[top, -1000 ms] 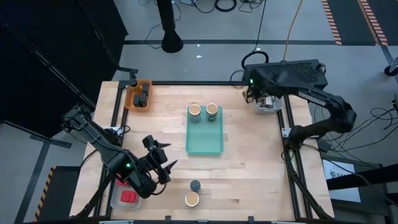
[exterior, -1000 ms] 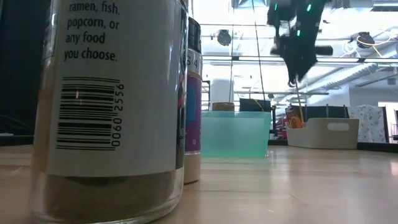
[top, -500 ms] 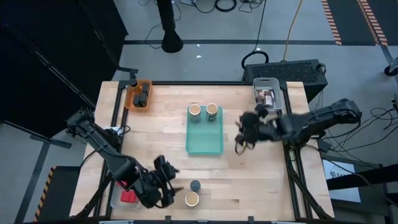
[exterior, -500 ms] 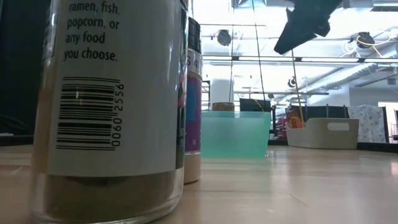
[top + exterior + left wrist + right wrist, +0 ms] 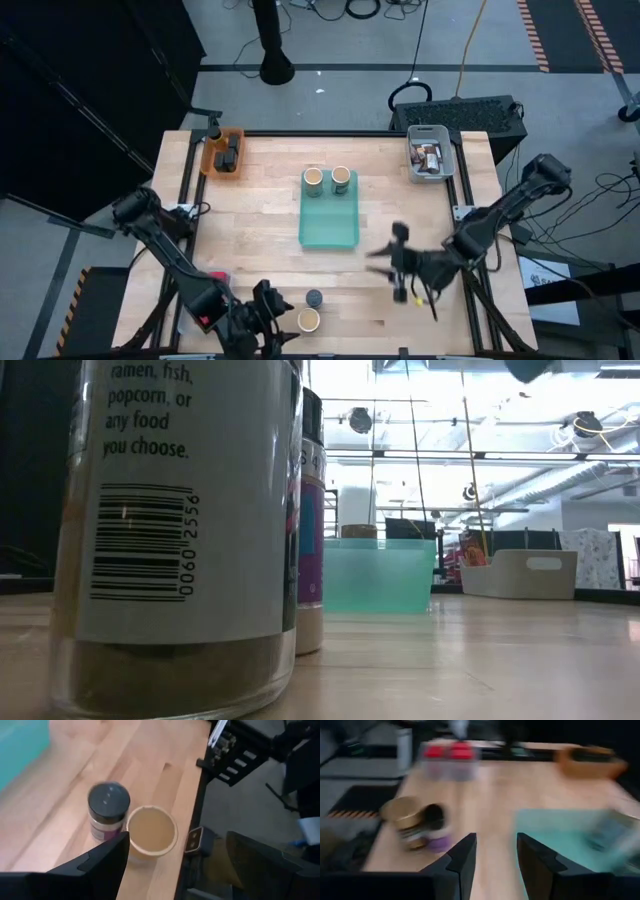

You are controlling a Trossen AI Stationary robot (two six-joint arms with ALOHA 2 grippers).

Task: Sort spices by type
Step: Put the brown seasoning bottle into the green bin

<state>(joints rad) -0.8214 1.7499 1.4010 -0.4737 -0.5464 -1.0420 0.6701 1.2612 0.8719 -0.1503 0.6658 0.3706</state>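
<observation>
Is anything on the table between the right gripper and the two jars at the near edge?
Nothing visible does. In the high view only bare wood lies between the right gripper and the black-lidded jar and tan jar. The teal tray sits off that line. The left gripper is beside them.

a pale wooden table carries a teal tray at its centre, an orange bin at the far left corner and a pale bin at the far right corner. near the front edge a dark-lidded jar stands just beside a tan jar.
</observation>
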